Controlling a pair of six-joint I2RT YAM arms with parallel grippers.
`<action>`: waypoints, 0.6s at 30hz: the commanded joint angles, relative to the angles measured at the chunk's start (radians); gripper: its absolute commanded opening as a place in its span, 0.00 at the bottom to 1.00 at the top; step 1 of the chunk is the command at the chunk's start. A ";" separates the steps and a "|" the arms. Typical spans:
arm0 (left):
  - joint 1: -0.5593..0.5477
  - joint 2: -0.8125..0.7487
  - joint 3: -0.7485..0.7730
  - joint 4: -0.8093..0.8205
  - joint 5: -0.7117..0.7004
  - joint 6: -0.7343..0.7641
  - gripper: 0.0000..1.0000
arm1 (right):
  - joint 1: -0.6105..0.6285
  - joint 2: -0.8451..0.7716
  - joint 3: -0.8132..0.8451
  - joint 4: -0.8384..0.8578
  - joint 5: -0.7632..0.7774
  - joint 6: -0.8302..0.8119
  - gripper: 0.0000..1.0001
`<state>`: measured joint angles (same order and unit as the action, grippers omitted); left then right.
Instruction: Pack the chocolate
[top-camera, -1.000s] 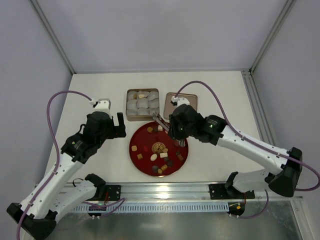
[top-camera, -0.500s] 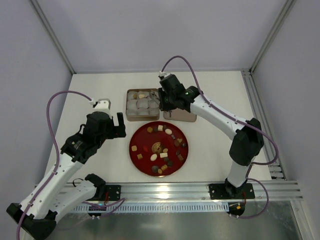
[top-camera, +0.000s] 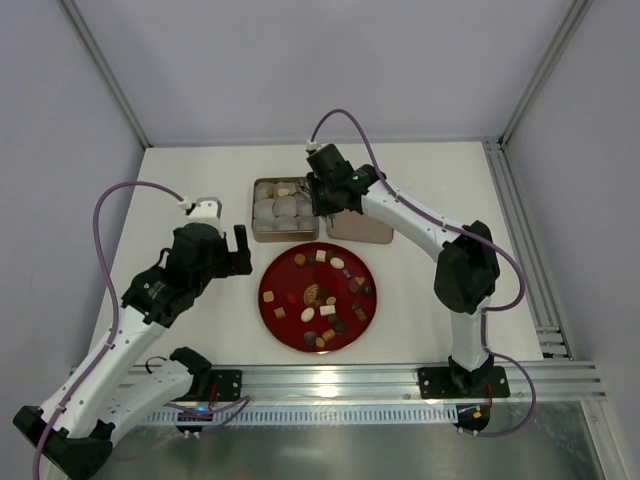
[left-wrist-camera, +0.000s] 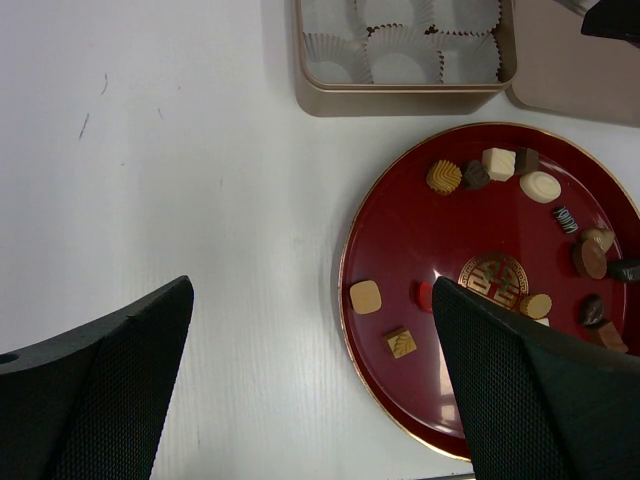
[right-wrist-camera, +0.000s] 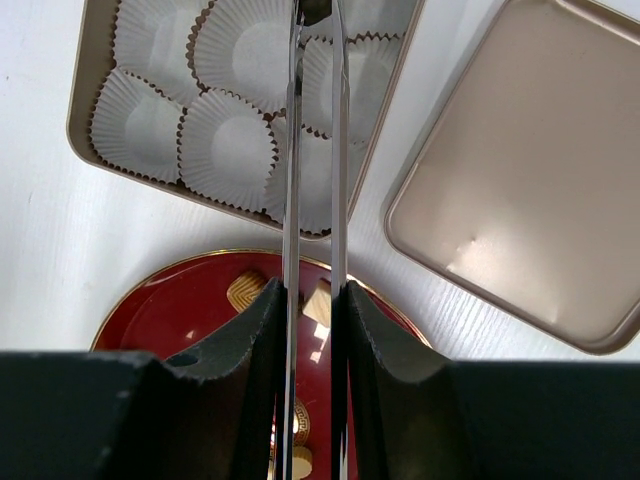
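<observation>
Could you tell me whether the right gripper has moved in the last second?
Yes. The right gripper went farther out, from the far rim of the red plate to over the box.

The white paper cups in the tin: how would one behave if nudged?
Probably very light and floppy: the paper cups are thin, pleated paper. They overlap unevenly in the tin, so a nudge would likely shift or crumple one, perhaps dragging neighbours.

1. The right gripper (top-camera: 314, 206) left the far rim of the red plate (top-camera: 285, 276).
2. It swung back over the gold box (top-camera: 285, 239).
3. Its arm (top-camera: 410, 215) stretched farther across the tabletop (top-camera: 200, 170).
</observation>
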<state>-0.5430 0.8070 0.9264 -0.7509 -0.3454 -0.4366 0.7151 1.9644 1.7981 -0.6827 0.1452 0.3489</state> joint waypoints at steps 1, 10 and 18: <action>0.000 -0.012 -0.006 0.035 -0.010 0.004 1.00 | -0.005 0.004 0.052 0.000 0.043 -0.014 0.26; 0.000 -0.011 -0.004 0.032 -0.012 0.004 1.00 | -0.011 0.033 0.052 -0.005 0.056 -0.018 0.26; 0.000 -0.008 -0.004 0.031 -0.014 0.006 1.00 | -0.016 0.041 0.055 0.000 0.059 -0.022 0.31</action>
<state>-0.5430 0.8070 0.9260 -0.7513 -0.3458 -0.4370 0.7044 2.0155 1.8072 -0.6975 0.1818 0.3416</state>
